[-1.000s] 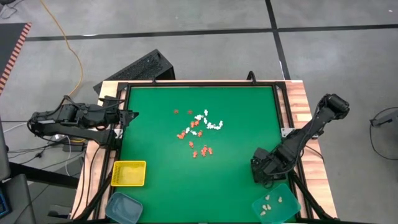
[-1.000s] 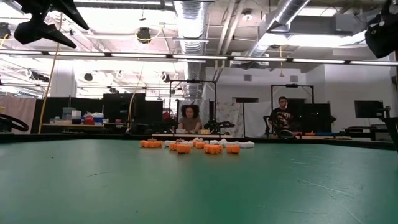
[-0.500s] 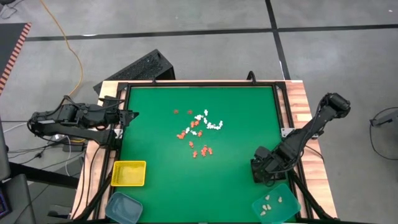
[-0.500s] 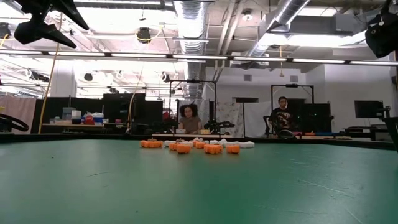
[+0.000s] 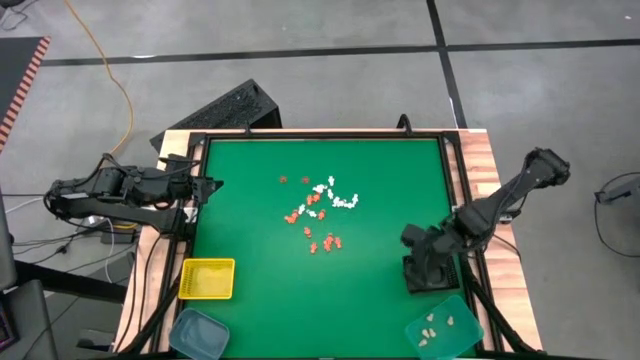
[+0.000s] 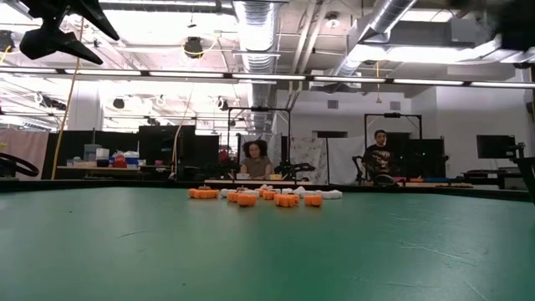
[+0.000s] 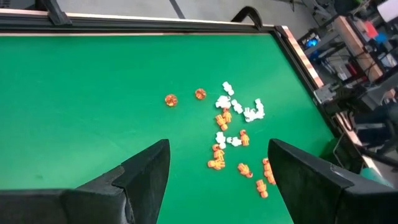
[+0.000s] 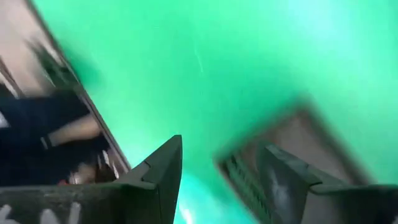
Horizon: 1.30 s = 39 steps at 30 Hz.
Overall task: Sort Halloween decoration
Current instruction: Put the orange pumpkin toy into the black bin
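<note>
A bright green mat (image 5: 250,240) covers the table, framed by light brown wood (image 5: 482,160). Tiny orange-red trinkets (image 5: 318,240) and white trinkets (image 5: 342,198) are scattered mid-mat. One tray is yellow (image 5: 207,279); two trays are teal (image 5: 197,333) (image 5: 443,327). Both arms are black.

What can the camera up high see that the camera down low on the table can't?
Only the high view shows the yellow tray and two teal trays. Only the low view shows two people in the room behind. Both show the green table and the orange and white trinkets.
</note>
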Motion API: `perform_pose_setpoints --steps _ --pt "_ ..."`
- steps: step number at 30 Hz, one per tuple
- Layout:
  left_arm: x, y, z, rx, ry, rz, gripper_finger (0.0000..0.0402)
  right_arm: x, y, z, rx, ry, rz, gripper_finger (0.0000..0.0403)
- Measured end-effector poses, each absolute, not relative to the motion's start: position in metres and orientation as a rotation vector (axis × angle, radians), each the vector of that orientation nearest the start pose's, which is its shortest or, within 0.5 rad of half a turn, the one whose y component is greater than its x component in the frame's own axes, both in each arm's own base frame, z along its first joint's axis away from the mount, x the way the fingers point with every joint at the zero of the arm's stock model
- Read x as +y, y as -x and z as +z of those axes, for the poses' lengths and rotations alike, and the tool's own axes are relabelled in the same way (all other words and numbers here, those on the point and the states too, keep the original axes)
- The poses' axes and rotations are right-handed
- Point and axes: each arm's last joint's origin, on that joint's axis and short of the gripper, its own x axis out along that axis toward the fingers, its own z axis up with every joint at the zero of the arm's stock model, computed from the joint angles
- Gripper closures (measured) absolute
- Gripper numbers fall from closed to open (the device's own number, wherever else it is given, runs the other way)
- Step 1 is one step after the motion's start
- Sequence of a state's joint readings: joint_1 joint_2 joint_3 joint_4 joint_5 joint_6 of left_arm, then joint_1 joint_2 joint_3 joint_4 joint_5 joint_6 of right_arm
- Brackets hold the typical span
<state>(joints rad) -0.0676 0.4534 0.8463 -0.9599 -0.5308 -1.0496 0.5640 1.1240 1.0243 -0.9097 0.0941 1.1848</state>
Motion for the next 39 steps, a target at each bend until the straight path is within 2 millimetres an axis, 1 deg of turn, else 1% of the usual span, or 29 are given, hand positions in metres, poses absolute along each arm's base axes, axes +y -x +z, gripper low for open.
perform_pose_setpoints --steps 3,5,7,10,15,19,23,25,27,29,32,34,36,39 --pt "0.010 -0.065 0.318 0.279 0.810 0.659 0.0141 0.097 -0.194 0.308 0.861 -0.669 -0.182 0.0208" --pt "0.009 -0.065 0.318 0.295 0.789 0.641 0.0141 0.088 -0.207 0.311 0.763 -0.622 -0.197 0.0210" --pt "0.009 -0.066 0.318 0.307 0.782 0.626 0.0141 0.079 -0.221 0.309 0.721 -0.581 -0.226 0.0212" --pt "0.009 -0.066 0.318 0.310 0.781 0.623 0.0141 0.064 -0.243 0.298 0.713 -0.512 -0.268 0.0213" --pt "0.009 -0.066 0.318 0.309 0.781 0.624 0.0141 0.042 -0.278 0.268 0.786 -0.339 -0.319 0.0213" --pt "0.009 -0.066 0.318 0.309 0.781 0.624 0.0141 0.021 -0.296 0.243 0.860 -0.245 -0.389 0.0214" --pt "0.009 -0.066 0.318 0.309 0.781 0.624 0.0141 -0.004 -0.309 0.227 0.887 -0.212 -0.415 0.0214" --pt "0.009 -0.066 0.318 0.309 0.780 0.624 0.0141 -0.017 -0.315 0.222 0.882 -0.203 -0.398 0.0214" --pt "0.009 -0.066 0.318 0.310 0.776 0.624 0.0141 -0.032 -0.322 0.222 0.837 -0.213 -0.359 0.0214" --pt "0.009 -0.066 0.318 0.310 0.770 0.626 0.0141 -0.046 -0.329 0.226 0.743 -0.248 -0.348 0.0214" --pt "0.009 -0.066 0.318 0.308 0.769 0.628 0.0141 -0.065 -0.340 0.231 0.614 -0.276 -0.380 0.0214" --pt "0.009 -0.066 0.318 0.307 0.768 0.630 0.0141 -0.072 -0.351 0.233 0.570 -0.249 -0.378 0.0214" --pt "0.009 -0.066 0.318 0.307 0.767 0.631 0.0141 -0.075 -0.366 0.231 0.548 -0.177 -0.338 0.0214" --pt "0.009 -0.066 0.318 0.307 0.763 0.631 0.0141 -0.079 -0.388 0.222 0.578 -0.104 -0.310 0.0214"
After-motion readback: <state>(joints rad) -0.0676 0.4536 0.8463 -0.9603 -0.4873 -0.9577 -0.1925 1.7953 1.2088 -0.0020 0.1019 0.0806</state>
